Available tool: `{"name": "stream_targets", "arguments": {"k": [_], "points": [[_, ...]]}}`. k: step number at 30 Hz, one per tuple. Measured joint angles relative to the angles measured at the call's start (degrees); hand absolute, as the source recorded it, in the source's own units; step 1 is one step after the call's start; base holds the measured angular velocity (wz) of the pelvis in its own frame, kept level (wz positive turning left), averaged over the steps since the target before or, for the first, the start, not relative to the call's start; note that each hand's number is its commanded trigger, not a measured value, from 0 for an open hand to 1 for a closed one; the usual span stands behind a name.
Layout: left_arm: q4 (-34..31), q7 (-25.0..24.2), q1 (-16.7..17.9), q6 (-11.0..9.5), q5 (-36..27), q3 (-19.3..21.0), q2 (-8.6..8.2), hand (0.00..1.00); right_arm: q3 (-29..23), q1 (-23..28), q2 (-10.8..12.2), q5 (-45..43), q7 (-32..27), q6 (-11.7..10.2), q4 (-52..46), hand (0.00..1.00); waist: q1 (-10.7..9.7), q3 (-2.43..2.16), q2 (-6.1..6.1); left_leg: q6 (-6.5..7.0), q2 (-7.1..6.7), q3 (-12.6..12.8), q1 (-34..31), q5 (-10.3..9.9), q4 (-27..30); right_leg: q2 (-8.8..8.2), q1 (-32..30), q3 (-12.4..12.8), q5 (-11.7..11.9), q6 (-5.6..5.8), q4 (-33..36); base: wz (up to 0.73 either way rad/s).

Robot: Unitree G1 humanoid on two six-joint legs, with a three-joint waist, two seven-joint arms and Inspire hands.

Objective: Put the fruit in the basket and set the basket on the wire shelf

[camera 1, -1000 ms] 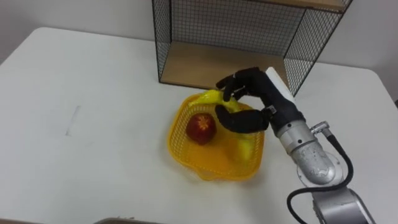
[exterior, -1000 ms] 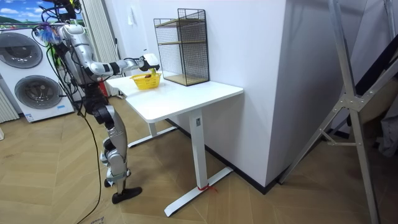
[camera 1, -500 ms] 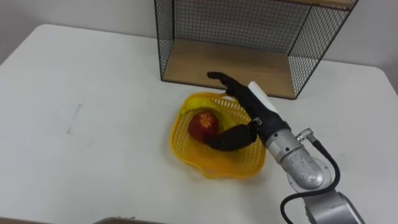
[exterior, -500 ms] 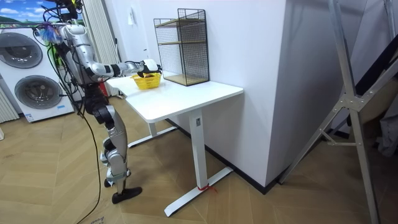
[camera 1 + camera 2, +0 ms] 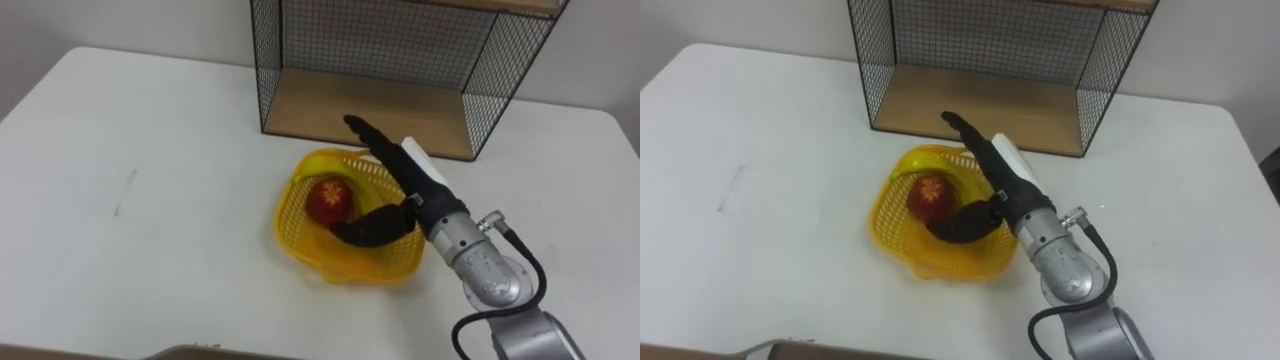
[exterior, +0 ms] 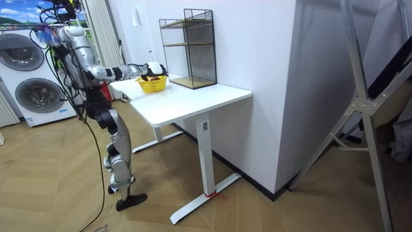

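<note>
R hand (image 5: 408,188) was spread wide over the basket (image 5: 300,252), fingers (image 5: 366,131) straight across its far rim twd the wire shelf (image 5: 370,105), thumb dipped inside by the apple (image 5: 330,200), gripping nothing. Apple & banana (image 5: 318,162) lay in the basket, on the table (image 5: 150,130) just in front of the shelf. To do it well I'd say it needed a firm pinch on the rim, then a level lift so the fruit didn't roll. The shelf's front bottom wire & side mesh looked like the obstacles to clear.
</note>
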Motion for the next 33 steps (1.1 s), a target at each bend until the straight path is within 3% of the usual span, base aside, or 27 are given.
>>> {"name": "stream_targets", "arguments": {"k": [1, 5, 7, 11, 13, 19, 27, 33], "points": [[0.0, 0.3, 0.6, -0.1, -2.4, 0.6, 0.00, 0.00, -0.8, 0.3, 0.0, 1.2, -0.3, 0.0, 0.0, 0.00, 0.0, 0.21, 0.29, 0.01, -0.06, 0.0, 0.2, 0.1, -0.1, -0.07, 0.2, -0.3, 0.0, 0.00, 0.0, 0.00], [0.0, 1.3, 1.6, -0.3, -10.0, 4.2, -0.31, 0.00, -3.1, 1.7, 0.0, 2.9, -2.3, 0.0, 0.0, 0.00, 0.1, 0.28, 0.32, 0.18, -0.44, -0.6, 0.8, 0.4, -0.3, -0.42, 0.9, -0.8, -0.1, 0.09, -0.1, 0.08], [-0.1, 3.4, 1.6, -0.6, -13.2, 8.2, -1.17, 0.00, -3.9, 2.7, 0.1, 3.4, -3.1, 0.0, 0.0, 0.00, 0.5, 0.33, 0.39, 0.29, -0.60, -0.7, 0.7, 0.5, -0.3, -0.58, 0.9, -0.9, -0.1, 0.09, -0.1, 0.02], [-0.4, 10.3, 1.2, -1.9, -19.8, 16.9, -1.45, 0.00, -7.1, 4.9, 0.1, 5.7, -4.9, 0.0, 0.0, 0.00, 1.1, 0.40, 0.81, 0.41, -0.81, -1.1, 0.5, 0.6, -0.1, -0.78, 1.0, -1.1, -0.1, 0.15, -0.1, 0.06], [-4.0, 15.4, 2.0, -2.0, -23.9, 20.6, -1.40, 0.00, -9.3, 6.6, 0.1, 5.9, -6.8, 0.1, -0.1, 0.00, 1.7, 0.55, 1.29, 0.43, -0.86, -1.2, 0.5, 0.6, -0.1, -0.85, 1.1, -1.5, -0.1, 0.18, 0.0, 0.02], [-13.7, 28.6, 4.0, -4.0, -35.6, 24.9, -1.41, 0.00, -10.5, 7.1, -0.2, 10.2, -9.8, 0.1, -0.1, 0.00, 2.8, 0.30, 2.88, 0.40, -0.79, -0.9, 1.3, 1.1, -1.4, -0.95, 0.9, -1.2, -0.1, 0.21, -0.1, -0.03], [-30.5, 42.4, 4.5, -7.2, -36.0, 29.8, -1.29, 0.00, -12.3, 9.6, -0.2, 9.9, -10.6, 0.2, -3.9, 0.00, 5.2, -0.01, 3.50, 0.35, -0.91, -0.7, 1.6, 1.3, -2.2, -0.88, 0.8, -0.4, -0.2, 0.32, -0.2, -0.02], [-43.4, 52.6, 4.6, -9.3, -29.9, 32.3, -1.21, 0.00, -14.1, 11.5, 0.3, 10.2, -12.2, 0.1, -6.5, 0.00, 5.9, -0.19, 3.81, 0.34, -0.77, -0.3, 2.2, 1.3, -2.6, -0.82, 0.8, -0.3, -0.2, 0.32, 0.0, -0.04]]}}
